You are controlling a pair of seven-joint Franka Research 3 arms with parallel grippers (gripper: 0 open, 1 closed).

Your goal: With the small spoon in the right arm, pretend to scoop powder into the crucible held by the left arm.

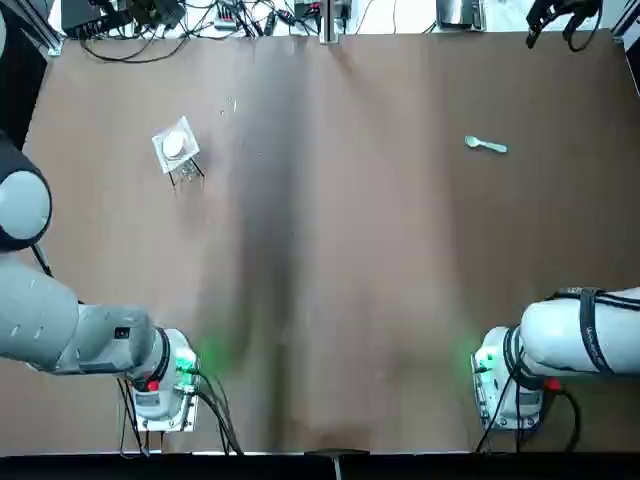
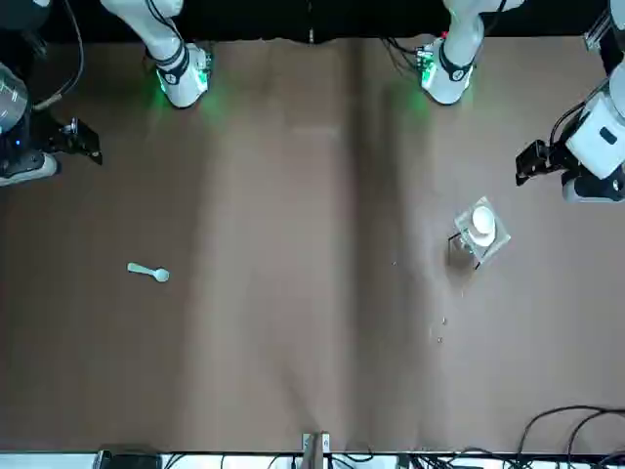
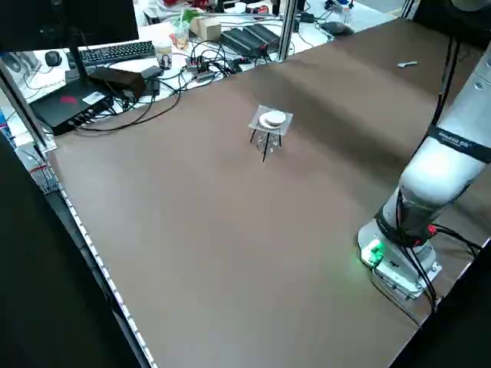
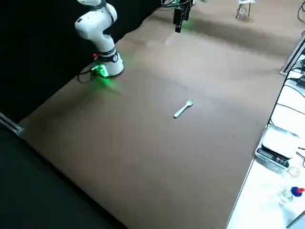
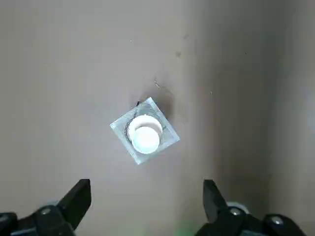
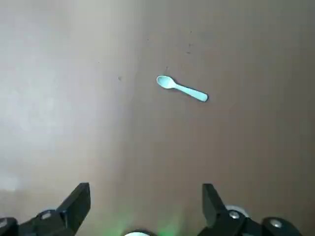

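- High over the worktop [image 1: 330, 260], left pincer [image 5: 146, 189] and right pincer [image 6: 145, 189] hang wide open, gripping nothing.
- Farther out, right side: the small spoon [image 1: 486, 146] lies flat. Judged best: drop straight down, jaws set across the handle, pinching near its end so the bowl stays free.
- Its long axis runs across the worktop, bowl toward the middle, handle toward the right edge.
- Far left, the crucible [image 1: 175, 146] sits upright on a gauze stand [image 5: 151, 105].

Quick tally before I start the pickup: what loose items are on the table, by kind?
Small spoon: 1
Crucible: 1
Wire-mesh stand under the crucible: 1
Total: 3
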